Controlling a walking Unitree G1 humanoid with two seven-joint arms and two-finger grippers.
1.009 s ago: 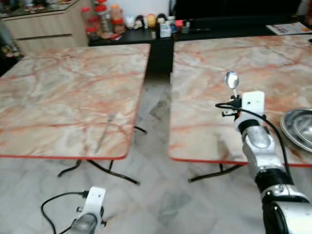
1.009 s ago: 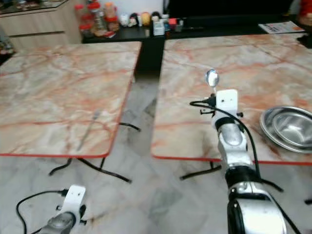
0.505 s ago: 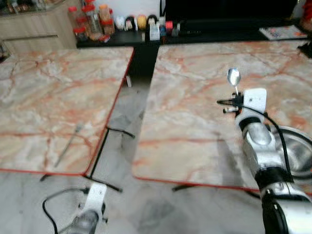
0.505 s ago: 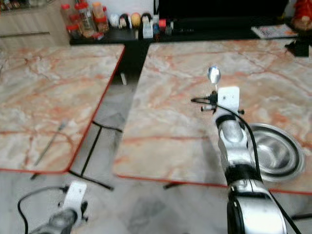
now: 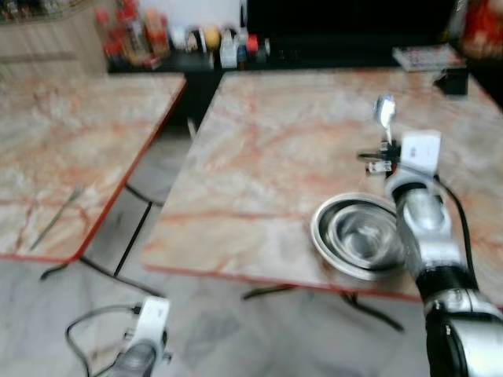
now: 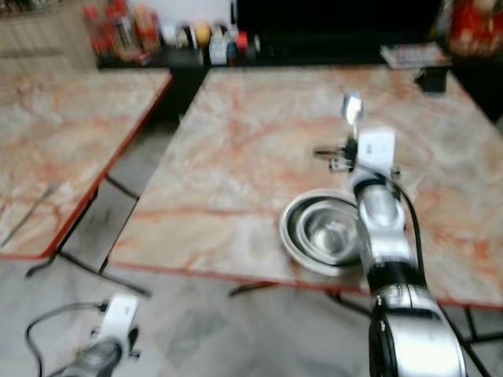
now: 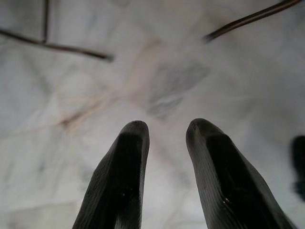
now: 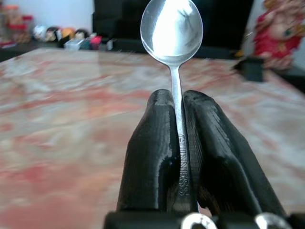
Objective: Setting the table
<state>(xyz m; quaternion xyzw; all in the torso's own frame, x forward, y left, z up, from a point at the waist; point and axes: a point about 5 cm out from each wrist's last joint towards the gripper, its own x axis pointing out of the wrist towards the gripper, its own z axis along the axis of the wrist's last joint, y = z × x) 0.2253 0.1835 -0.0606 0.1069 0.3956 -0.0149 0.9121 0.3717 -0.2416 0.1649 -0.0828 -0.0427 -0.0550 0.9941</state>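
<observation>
Two black fingers of my right gripper (image 8: 178,143) pinch a spoon (image 8: 172,28) by its handle, bowl pointing up and away, long axis in line with the fingers. I hold it over the marble table (image 5: 259,149), just beyond the steel bowl (image 5: 357,236), which lies on the near side of the spoon. My left gripper (image 7: 164,162) hangs idle over the floor, fingers apart.
</observation>
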